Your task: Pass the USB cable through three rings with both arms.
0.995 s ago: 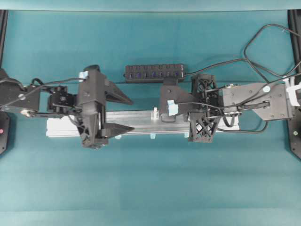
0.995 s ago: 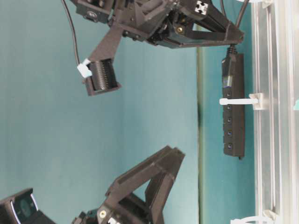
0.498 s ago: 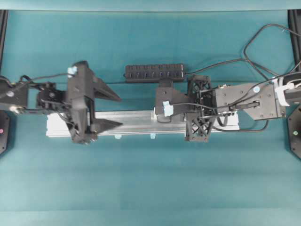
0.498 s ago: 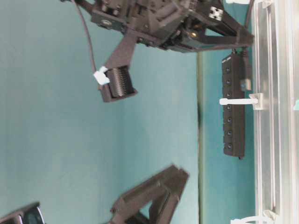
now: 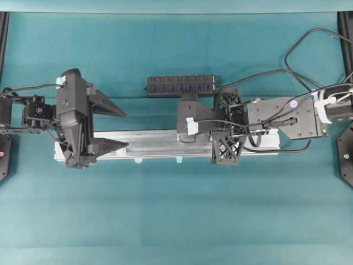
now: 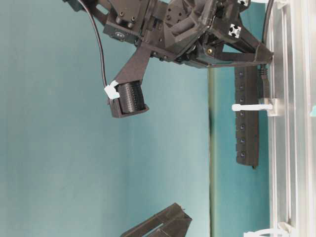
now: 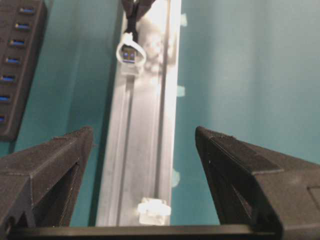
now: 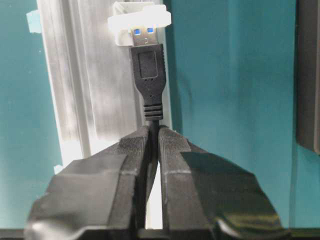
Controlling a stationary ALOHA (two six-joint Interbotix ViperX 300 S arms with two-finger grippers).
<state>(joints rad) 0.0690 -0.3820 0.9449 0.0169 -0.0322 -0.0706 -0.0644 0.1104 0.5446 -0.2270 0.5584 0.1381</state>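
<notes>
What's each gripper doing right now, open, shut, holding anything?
Left gripper: open wide, holding nothing, above the long silver aluminium rail.
Right gripper: shut on the thin black USB cable, plug tip at a white plastic ring.

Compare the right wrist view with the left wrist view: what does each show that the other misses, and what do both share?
Only the right wrist view shows the right gripper shut on the USB cable just behind its plug. Only the left wrist view shows the left gripper open with nothing in it, a nearer ring and the hub's ports. Both show the plug's tip at a white ring on the silver rail.
</notes>
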